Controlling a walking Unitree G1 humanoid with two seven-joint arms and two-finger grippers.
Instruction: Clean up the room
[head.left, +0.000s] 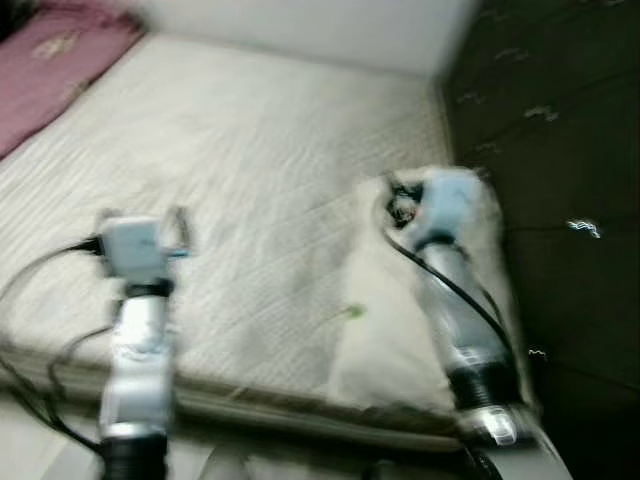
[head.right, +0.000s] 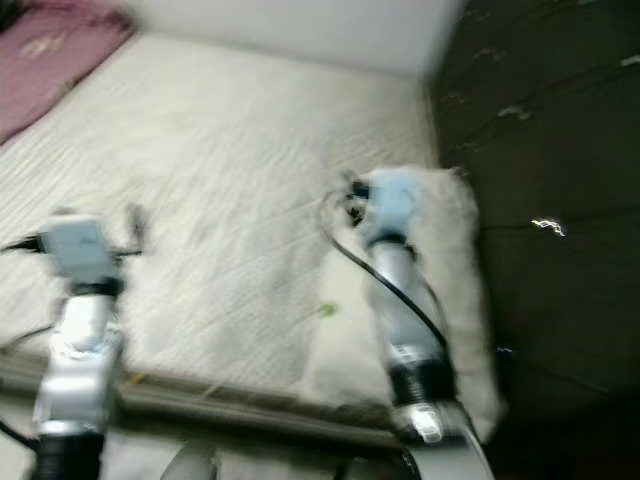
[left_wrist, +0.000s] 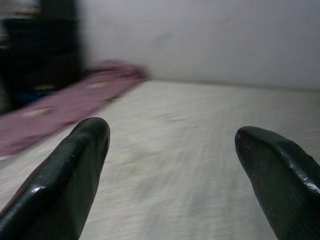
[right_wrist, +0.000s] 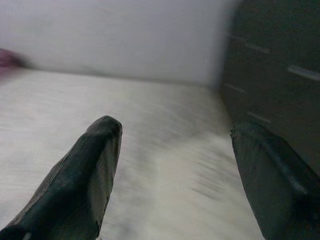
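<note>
A white pillow (head.left: 380, 330) lies on the right side of a bed (head.left: 250, 150) with a pale quilted cover, close to the near edge. A pink blanket (head.left: 45, 65) lies crumpled at the bed's far left corner and also appears as the pink blanket (left_wrist: 70, 102) ahead of my left gripper. My right arm reaches over the pillow. Its right gripper (right_wrist: 175, 132) is open above the pillow's far end, with nothing between the fingers. My left gripper (left_wrist: 172, 135) is open and empty over the bare cover on the left. The head views are blurred.
A dark padded panel with buttons stands along the bed's right side, touching the pillow's edge. A white wall (head.left: 330, 25) runs behind the bed. Black cables (head.left: 40, 290) trail from my left arm over the bed's near edge.
</note>
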